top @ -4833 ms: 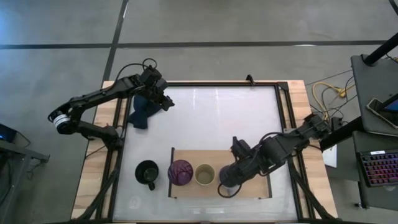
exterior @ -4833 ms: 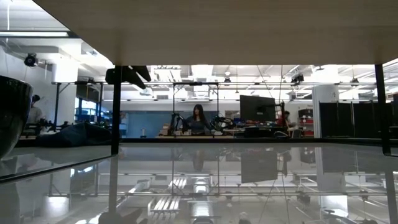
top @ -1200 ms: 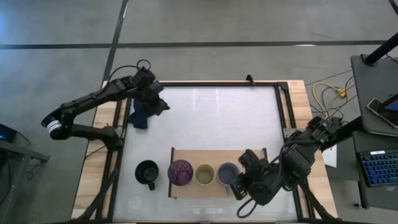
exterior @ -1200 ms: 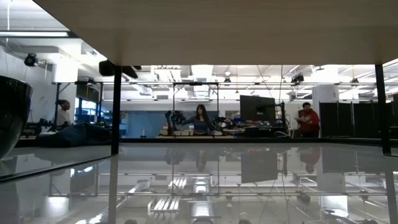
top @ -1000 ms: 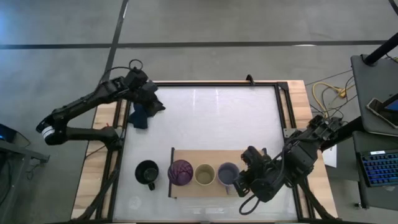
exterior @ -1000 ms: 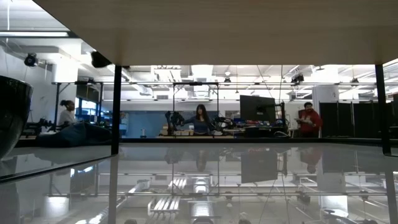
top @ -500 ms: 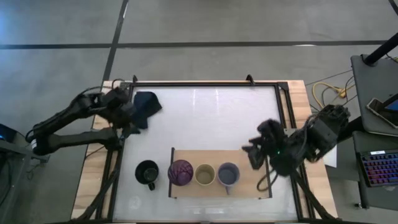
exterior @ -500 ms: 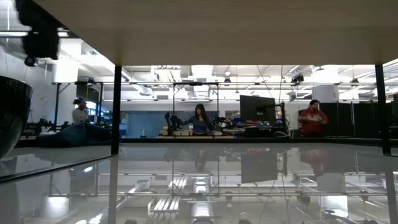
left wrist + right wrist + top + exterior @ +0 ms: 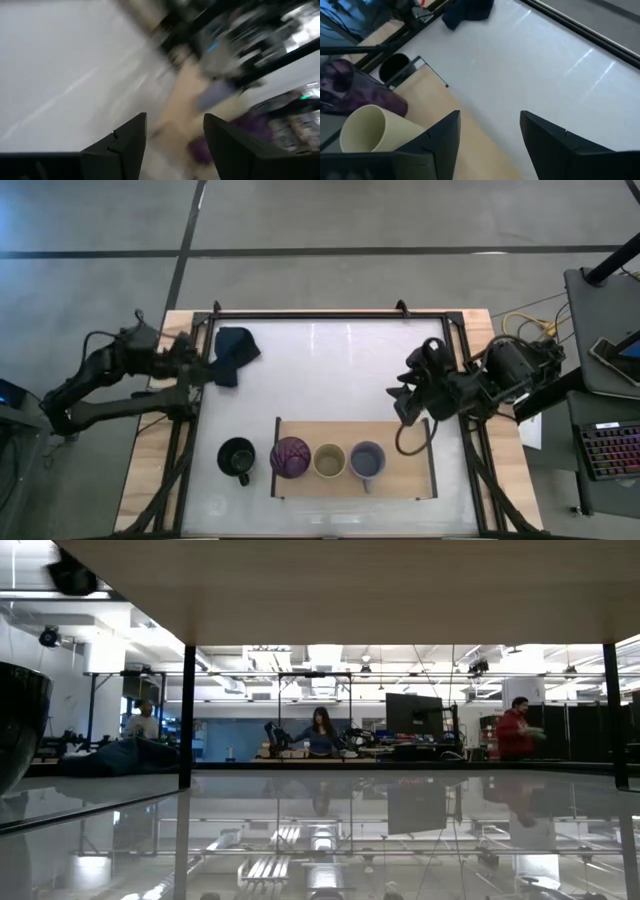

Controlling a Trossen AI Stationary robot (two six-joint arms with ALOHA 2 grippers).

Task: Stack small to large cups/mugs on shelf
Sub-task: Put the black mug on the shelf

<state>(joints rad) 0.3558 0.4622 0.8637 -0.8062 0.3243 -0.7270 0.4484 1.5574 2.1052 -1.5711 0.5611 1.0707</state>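
the shelf [image 9: 395, 435], a light-wood board with thin black end rails, lies on the near half of the white table [image 9: 330, 370]. three vessels stand in a row on it: the purple tumbler [image 9: 290, 457] hard against the rail at one end, the yellow cup [image 9: 329, 461] just beside it, the grey mug [image 9: 367, 460] next along, handle toward the board's near edge. the rest of the board, from the grey mug to the far rail, is bare wood. the black mug [image 9: 237, 458] stands on the table just outside the rail by the tumbler, not on the shelf, handle toward the near edge.

right gripper [image 9: 404, 401] hangs over the table just off the shelf's back edge, above the bare end of the board, touching nothing. its wrist view shows the two dark fingers [image 9: 547, 145] spread wide with nothing between them, looking across the board at the yellow cup [image 9: 367, 131] lying sideways in frame, the purple tumbler [image 9: 355, 87] behind it and the black mug [image 9: 395, 67] past the rail.

left gripper [image 9: 192, 360] sits at the table's far corner from the shelf, over the frame edge, just beside the dark blue cloth [image 9: 233, 353] bunched there. its fingers [image 9: 127, 145] stand apart, empty; the view past them is smeared, the tumbler, yellow cup, grey mug and board readable only as blurs.

low view: black mug's side [image 9: 22, 725] at the frame edge, underside of the shelf overhead, people in the room well beyond.
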